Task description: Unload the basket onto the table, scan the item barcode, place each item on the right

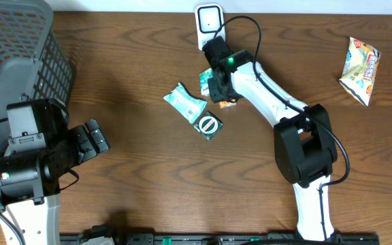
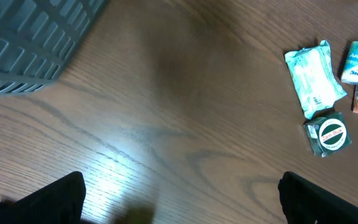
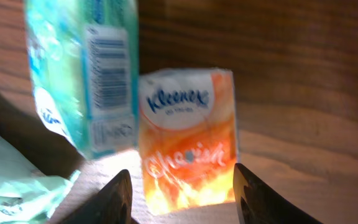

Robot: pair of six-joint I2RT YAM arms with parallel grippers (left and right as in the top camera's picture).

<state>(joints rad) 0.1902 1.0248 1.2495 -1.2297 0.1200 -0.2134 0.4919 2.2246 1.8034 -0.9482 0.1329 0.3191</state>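
Right gripper (image 3: 180, 193) hangs half open astride the orange Kleenex tissue pack (image 3: 188, 140), gripping nothing; a sliver of brown wooden table (image 3: 291, 74) shows beside one finger. A teal tissue pack (image 3: 86, 74), its barcode showing, crowds one side, and bare wood lies open on the other. Left gripper (image 2: 179, 205) gapes wide and empty. The orange pack sits near the white box-shaped scanner (image 1: 209, 20), with its logo toward the wrist camera.

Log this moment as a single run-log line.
left gripper open near basket | right gripper open, astride orange Kleenex pack on table | teal Kleenex pack beside it | stage: pre-grasp
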